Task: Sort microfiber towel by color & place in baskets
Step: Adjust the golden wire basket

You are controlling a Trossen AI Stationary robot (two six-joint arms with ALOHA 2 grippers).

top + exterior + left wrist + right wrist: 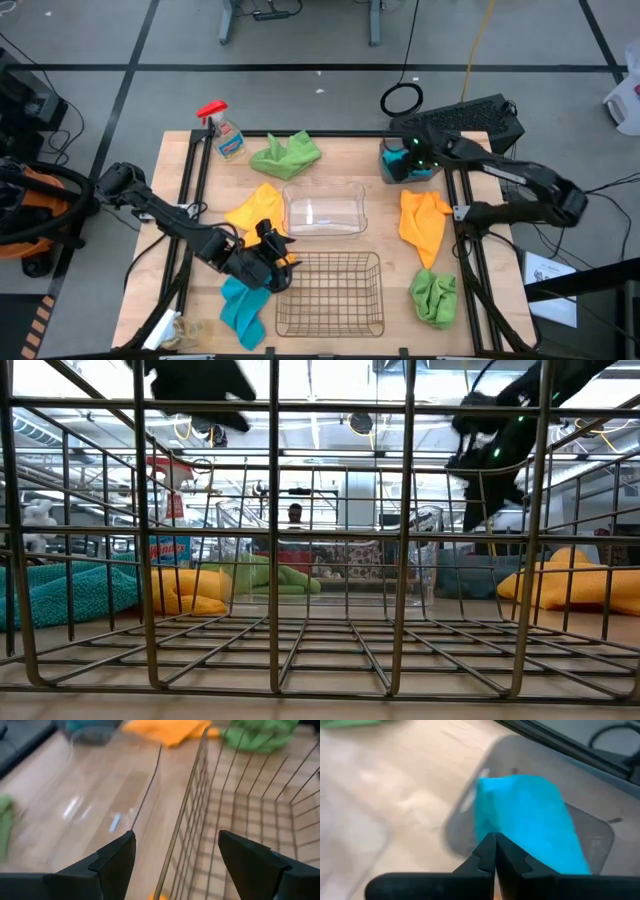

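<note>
Towels lie all over the wooden table point(340, 165). One green towel point(286, 155) sits far back near the spray bottle point(226, 135), and another green towel point(433, 297) lies near the front right. One orange towel point(424, 224) is right of the clear basket point(325, 212), and another orange towel point(252, 209) is left of it. A blue towel point(243, 310) lies near the front left, beside the wire basket point(330, 294). A second blue towel point(530, 820) already sits in the brown basket point(405, 165) far back on the right. The left gripper point(272, 256) hangs by the left edge of the wire basket with its fingers wide apart and nothing in them. The right gripper point(495, 851) is above the brown basket, with its fingers pressed together and empty. These towels look soft, light and floppy, so they will sag and may drag. I think it is best to pinch a raised fold near the middle.
</note>
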